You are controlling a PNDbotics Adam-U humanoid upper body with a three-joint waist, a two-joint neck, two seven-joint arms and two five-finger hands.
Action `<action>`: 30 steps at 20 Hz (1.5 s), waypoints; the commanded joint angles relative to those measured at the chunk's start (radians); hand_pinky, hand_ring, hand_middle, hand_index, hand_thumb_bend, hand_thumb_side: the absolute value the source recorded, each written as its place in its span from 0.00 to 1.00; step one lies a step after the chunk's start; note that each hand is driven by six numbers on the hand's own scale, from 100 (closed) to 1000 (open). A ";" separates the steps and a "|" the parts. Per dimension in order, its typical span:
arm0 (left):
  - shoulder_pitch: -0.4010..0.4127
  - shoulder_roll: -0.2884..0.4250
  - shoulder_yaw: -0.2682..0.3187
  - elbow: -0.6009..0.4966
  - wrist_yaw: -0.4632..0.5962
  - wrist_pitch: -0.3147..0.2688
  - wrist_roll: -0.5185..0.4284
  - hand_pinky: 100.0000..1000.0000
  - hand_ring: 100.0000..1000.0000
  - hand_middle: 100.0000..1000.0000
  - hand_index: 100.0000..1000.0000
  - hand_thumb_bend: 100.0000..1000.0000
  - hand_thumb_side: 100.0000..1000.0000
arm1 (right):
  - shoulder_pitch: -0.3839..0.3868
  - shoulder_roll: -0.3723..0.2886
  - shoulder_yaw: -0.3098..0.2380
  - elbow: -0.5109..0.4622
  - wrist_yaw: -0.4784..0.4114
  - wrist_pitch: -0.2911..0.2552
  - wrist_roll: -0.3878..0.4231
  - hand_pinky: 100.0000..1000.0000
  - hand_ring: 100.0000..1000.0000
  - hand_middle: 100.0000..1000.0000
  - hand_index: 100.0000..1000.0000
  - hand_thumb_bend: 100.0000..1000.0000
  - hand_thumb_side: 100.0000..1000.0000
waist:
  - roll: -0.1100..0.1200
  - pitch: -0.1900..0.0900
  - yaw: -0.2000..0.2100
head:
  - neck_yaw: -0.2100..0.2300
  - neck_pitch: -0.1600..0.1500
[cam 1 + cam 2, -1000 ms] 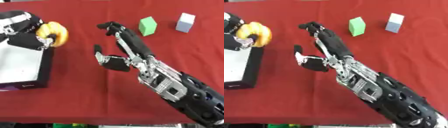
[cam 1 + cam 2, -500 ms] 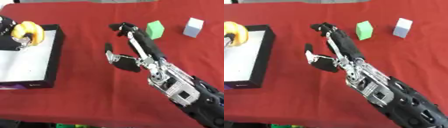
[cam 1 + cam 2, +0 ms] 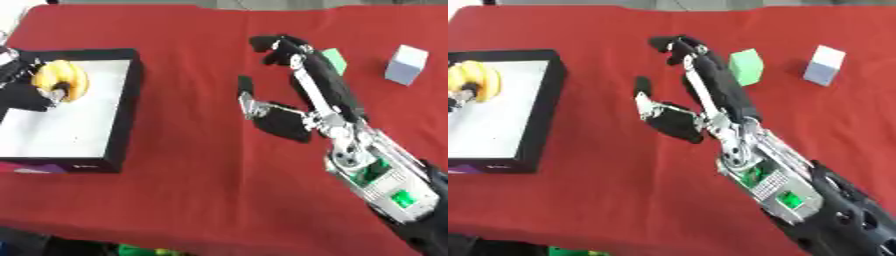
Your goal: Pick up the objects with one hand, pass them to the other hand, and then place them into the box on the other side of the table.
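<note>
1. Yellow object (image 3: pixel 59 86), rounded and ring-like, sits in the left hand (image 3: pixel 26 87) over the box's (image 3: pixel 122 107) white floor, near its far-left corner. It looks lifted off the floor rather than resting, though contact is hard to judge.
2. Left hand's dark fingers curl round the yellow object from the left. That fits a carry into the box with release not yet done.
3. Box is a black-walled tray with a white inside, at the table's (image 3: pixel 184 190) left edge. That makes it the drop-off side for things picked up on the right.
4. Right hand (image 3: pixel 684 117) hangs over the middle of the table, fingers long and slightly bent, thumb spread apart, nothing in it. Wide open like this, it reads as done with handing over and free for the next pick.
5. Its fingertips point to the left, near the green block (image 3: pixel 746 66), which stands just beside the fingers on their right. I cannot tell if they touch.
6. White-blue block (image 3: pixel 824 65) stands further right, near the far-right corner, apart from the green one.
7. Both blocks lie on the right hand's side, so they are likely the remaining pickups.
8. Judgement: placing step is nearly complete for the yellow object; two objects are left.
</note>
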 commanded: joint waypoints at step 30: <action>0.028 -0.107 0.171 -0.225 0.262 -0.187 0.249 0.85 0.73 0.70 0.77 0.00 0.76 | 0.001 -0.081 -0.115 -0.058 -0.037 0.031 -0.049 0.76 0.71 0.73 0.83 0.00 0.31 | -0.006 -0.019 0.000 | -0.071 -0.018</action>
